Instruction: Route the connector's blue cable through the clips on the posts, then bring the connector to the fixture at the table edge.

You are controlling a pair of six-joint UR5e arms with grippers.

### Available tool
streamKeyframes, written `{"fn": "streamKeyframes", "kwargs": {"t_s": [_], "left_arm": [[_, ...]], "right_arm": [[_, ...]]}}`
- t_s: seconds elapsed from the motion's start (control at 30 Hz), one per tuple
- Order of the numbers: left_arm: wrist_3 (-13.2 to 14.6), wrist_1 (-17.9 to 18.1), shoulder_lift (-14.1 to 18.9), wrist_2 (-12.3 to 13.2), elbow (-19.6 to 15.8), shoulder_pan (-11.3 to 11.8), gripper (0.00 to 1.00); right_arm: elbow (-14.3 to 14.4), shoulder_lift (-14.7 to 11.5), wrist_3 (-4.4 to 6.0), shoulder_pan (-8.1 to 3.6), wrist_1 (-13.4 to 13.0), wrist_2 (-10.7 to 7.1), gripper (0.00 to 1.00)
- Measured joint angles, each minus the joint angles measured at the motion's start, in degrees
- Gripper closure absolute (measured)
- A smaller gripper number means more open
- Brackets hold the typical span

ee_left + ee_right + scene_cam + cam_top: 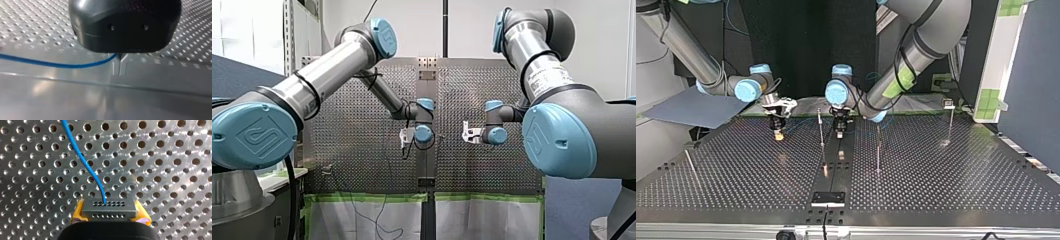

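In the right wrist view a grey connector [109, 208] with rows of small holes sits between the yellow pads [78, 213] of my right gripper [110, 212], which is shut on it. The blue cable [85, 162] leaves the connector and runs ahead over the perforated plate. My left gripper [120, 70] is black with metal fingers, shut on the blue cable [62, 65], which trails off to one side. In the top view my right gripper [779, 131] hangs at the left and my left gripper [839, 127] near the middle, both just above the table.
Thin posts stand on the perforated table [946, 180]: one [821, 131] between the grippers, one [878, 150] beside my left gripper, one [951, 122] at the far right with a clip on top, one [689, 162] at the left. A black fixture [827, 198] sits at the near edge.
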Motion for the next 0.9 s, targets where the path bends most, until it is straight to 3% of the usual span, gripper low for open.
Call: {"fn": "streamKeyframes", "kwargs": {"t_s": [0.3, 0.7, 0.77, 0.8, 0.83, 0.87, 0.9], "left_arm": [[-0.26, -1.99, -2.19, -0.65, 3.53, 0.40, 1.00], [-0.28, -2.22, -2.23, -0.92, 3.96, 0.45, 1.00], [-0.18, -2.24, -2.23, -0.84, 3.96, 0.31, 0.76], [-0.09, -2.24, -2.24, -0.79, 3.97, 0.22, 0.76], [0.08, -2.27, -2.23, -0.74, 3.95, 0.08, 0.59], [0.27, -2.33, -2.22, -0.76, 3.89, -0.03, 0.52], [0.50, -2.42, -2.21, -0.79, 3.81, -0.13, 0.52]], "right_arm": [[-1.27, 0.15, 0.12, -0.03, 0.38, -0.02, 1.00], [-1.45, 0.24, 0.12, 0.16, 0.67, -0.02, 1.00], [-1.44, 0.24, 0.12, 0.18, 0.78, -0.02, 1.00], [-1.45, 0.24, 0.12, 0.18, 0.84, -0.02, 1.00], [-1.45, 0.25, 0.12, 0.19, 0.90, -0.02, 1.00], [-1.45, 0.27, 0.11, 0.19, 0.96, -0.02, 1.00], [-1.45, 0.27, 0.09, 0.19, 1.00, -0.02, 1.00]]}}
